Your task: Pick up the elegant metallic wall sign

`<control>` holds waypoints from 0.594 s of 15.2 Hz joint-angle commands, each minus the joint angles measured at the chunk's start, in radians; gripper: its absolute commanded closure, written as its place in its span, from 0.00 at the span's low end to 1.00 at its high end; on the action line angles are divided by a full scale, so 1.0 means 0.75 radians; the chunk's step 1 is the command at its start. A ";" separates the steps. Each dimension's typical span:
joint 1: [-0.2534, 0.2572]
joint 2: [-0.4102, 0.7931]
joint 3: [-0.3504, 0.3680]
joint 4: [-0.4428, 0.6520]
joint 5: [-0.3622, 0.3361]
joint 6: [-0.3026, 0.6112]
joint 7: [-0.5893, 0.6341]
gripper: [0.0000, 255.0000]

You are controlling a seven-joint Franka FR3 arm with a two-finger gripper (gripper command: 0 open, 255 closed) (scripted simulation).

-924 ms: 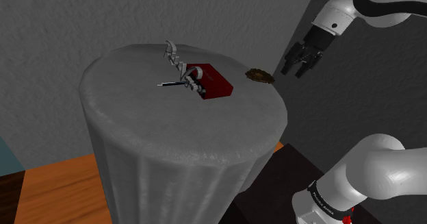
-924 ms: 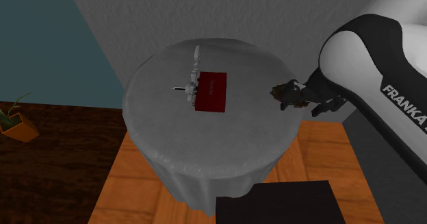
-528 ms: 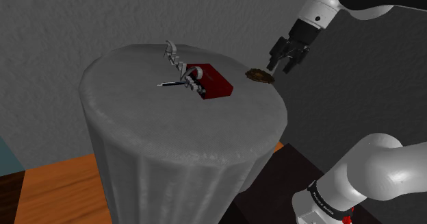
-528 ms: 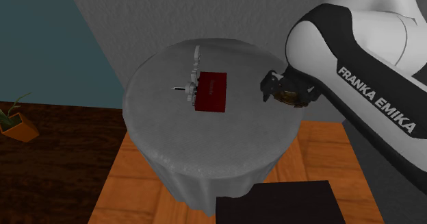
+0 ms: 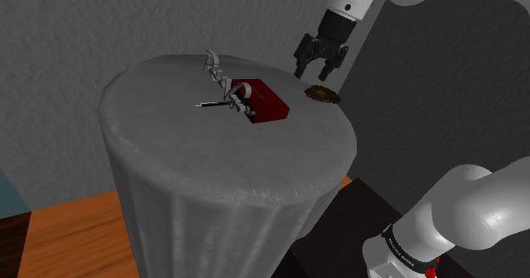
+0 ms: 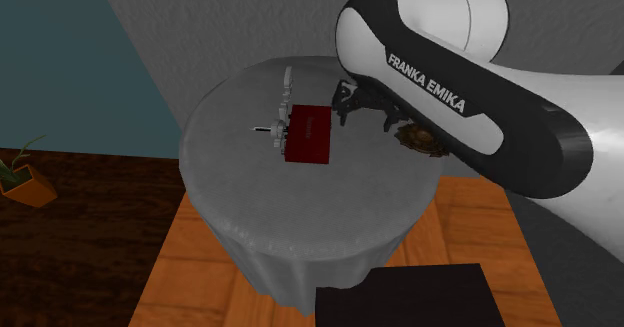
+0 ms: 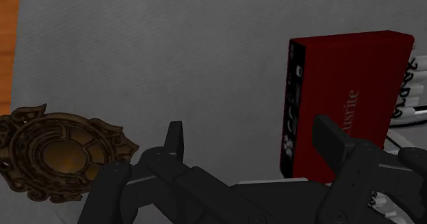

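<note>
My claw (image 5: 316, 74) hung wide open between the bronze medallion (image 5: 323, 93) and the red box (image 5: 267, 104); the silvery sign (image 5: 222, 82) lay against that box's far side, so I feared a finger snagging the box.

The arm (image 6: 432, 85) reads "FRANKA EMIKA"; the red box (image 7: 342, 79) shows "usrite".

A furnished room in a home. A round table draped in a grey cloth (image 6: 300, 225) stands on an orange-brown wooden plank floor (image 6: 190, 275). Behind it, a rough grey plastered wall (image 6: 200, 15) meets a plain teal wall (image 6: 60, 55). Near the teal wall, a small green plant in an orange pot (image 6: 22, 180) sits on darker brown flooring (image 6: 100, 190).
</note>
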State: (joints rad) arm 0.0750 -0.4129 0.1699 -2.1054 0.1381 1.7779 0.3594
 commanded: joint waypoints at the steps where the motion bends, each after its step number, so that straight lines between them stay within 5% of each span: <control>1: 0.007 0.095 0.044 0.085 -0.017 0.007 0.052 0.00; 9: 0.064 0.507 0.201 0.513 -0.163 -0.045 0.282 0.00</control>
State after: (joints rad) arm 0.1146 -0.0730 0.3055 -1.7640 0.0331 1.7524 0.5445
